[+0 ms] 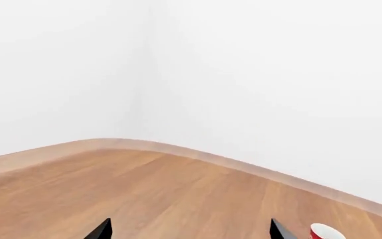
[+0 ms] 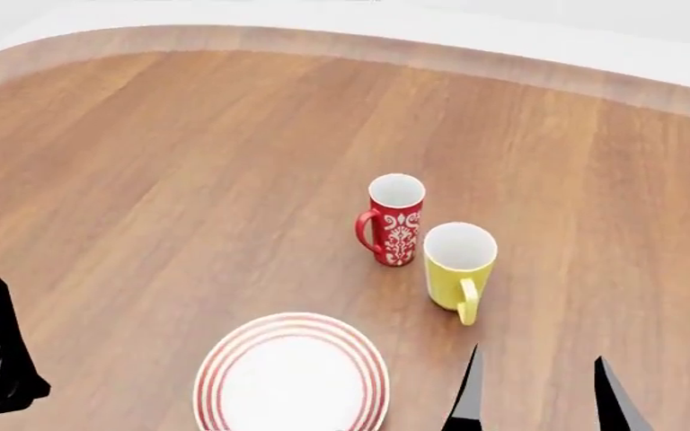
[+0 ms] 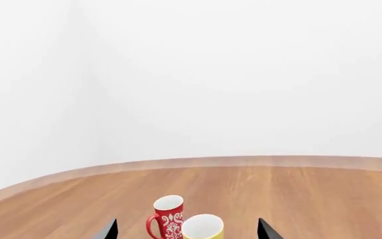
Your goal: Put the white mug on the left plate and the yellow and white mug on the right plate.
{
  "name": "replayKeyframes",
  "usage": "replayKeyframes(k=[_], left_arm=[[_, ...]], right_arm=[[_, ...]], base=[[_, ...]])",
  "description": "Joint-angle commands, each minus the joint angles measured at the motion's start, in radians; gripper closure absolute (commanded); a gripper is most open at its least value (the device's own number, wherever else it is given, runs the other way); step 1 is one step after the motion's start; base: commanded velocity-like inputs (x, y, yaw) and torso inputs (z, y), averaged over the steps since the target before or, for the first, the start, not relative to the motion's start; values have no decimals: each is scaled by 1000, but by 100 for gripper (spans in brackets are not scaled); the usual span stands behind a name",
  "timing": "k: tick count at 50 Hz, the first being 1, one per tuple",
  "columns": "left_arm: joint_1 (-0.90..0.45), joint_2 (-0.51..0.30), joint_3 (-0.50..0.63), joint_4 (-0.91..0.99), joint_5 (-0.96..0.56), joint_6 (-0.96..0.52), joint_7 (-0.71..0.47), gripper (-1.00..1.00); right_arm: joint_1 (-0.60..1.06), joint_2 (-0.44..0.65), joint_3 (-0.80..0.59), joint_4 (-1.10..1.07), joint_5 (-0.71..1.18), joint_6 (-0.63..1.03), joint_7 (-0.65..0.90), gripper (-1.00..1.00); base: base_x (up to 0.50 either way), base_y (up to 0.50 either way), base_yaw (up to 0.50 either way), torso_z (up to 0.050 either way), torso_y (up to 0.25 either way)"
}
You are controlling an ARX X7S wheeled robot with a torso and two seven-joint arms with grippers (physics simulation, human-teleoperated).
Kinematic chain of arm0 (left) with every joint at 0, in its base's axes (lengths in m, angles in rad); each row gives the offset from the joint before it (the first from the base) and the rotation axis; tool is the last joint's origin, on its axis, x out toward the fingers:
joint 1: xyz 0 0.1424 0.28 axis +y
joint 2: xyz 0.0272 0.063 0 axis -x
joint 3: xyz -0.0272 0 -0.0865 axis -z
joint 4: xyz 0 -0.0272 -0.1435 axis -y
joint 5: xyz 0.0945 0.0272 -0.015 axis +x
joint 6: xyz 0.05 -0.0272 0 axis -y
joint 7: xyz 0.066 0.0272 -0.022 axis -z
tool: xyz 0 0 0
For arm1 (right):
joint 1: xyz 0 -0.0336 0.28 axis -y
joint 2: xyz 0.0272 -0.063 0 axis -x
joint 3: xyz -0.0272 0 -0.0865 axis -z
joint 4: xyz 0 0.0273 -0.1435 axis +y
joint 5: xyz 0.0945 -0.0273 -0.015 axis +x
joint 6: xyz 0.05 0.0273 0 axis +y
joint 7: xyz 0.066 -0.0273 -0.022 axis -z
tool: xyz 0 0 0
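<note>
Two mugs in view: your head camera shows the yellow and white mug (image 2: pixel 458 268) and a red floral mug (image 2: pixel 393 220), just beside each other mid-table.
Yellow and white mug: upright on the bare wooden table (image 2: pixel 154 180), handle turned toward you, off any plate; also seen low in your right wrist view (image 3: pixel 203 228).
Red floral mug: upright, just left of and behind the yellow one, handle to the left; its rim shows in the corner of your left wrist view (image 1: pixel 326 232).
White mug: not visible in any of your views.
Plate: one red-ringed plate (image 2: pixel 291 375) near the front edge, nothing on it, in front-left of both mugs and apart from them. You can't tell from these views whether it is the left or right one; only one shows.
Right gripper (image 2: pixel 539 395): two dark fingertips spread apart, nothing between them, just in front of the yellow mug and not touching it.
Left gripper (image 1: pixel 189 230): wrist view shows both tips wide apart over bare wood, holding nothing; in your head view it sits at the far left edge.
</note>
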Motion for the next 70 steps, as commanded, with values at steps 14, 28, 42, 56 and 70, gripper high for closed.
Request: replayKeyframes(k=[14,28,42,56,70], left_arm=[[-20,-7,11,-33,-7,14,-8,-100],[23,-7,-6,54,-21,-9,-59,-100],[26,-13,10,66,-4,5,-73,-100],[17,-23,-35,95,-84,-49,-98,-100],[19,-32,-48,107,-109,-55,-109,-100]], right_arm=[[1,5,9,19,30,-46,3,-100],[-79,111,23,9,47,-27,-58,-100],[-71,333,87,-192,300,308,-97,-100],[-159,434,146,-325,469,398,-129,-100],[-295,511,93,-389,383,349,-251,-100]], base=[[97,33,0,0,1],[0,0,0,0,0],[0,0,0,0,0],[0,0,0,0,0],[0,0,0,0,0]])
